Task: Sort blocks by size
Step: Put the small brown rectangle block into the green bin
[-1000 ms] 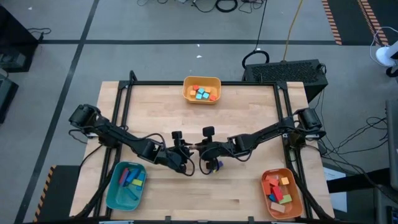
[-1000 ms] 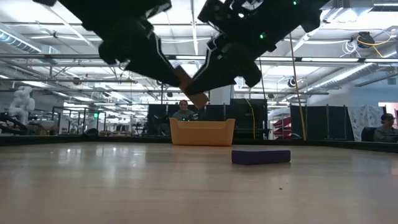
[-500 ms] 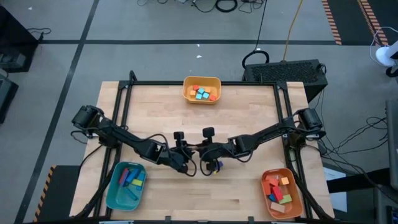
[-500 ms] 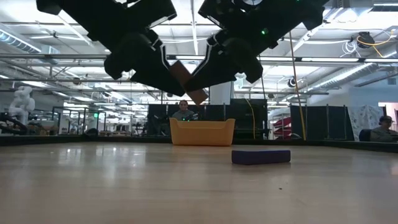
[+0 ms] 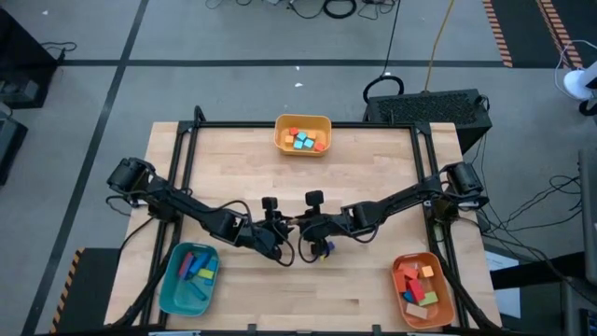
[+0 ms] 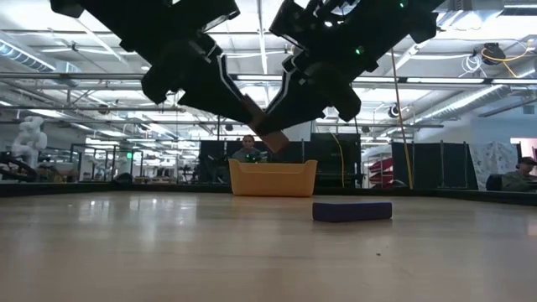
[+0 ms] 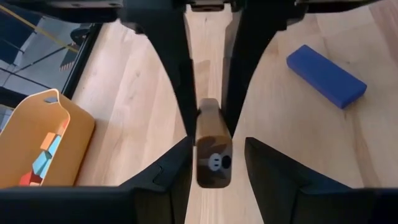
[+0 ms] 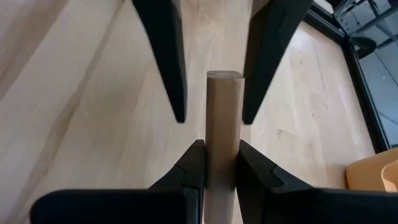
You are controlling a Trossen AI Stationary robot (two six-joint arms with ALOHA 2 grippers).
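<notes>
Above the desk's (image 5: pixel 373 163) middle, toward its front edge, the two end effectors meet around a tan bar (image 8: pixel 223 134); the right end effector (image 8: pixel 219 163) is clamped on one end; the left end effector (image 7: pixel 214 163) straddles the other end, fingers apart; a purple brick (image 6: pixel 352 210) lies flat just beside them.
</notes>
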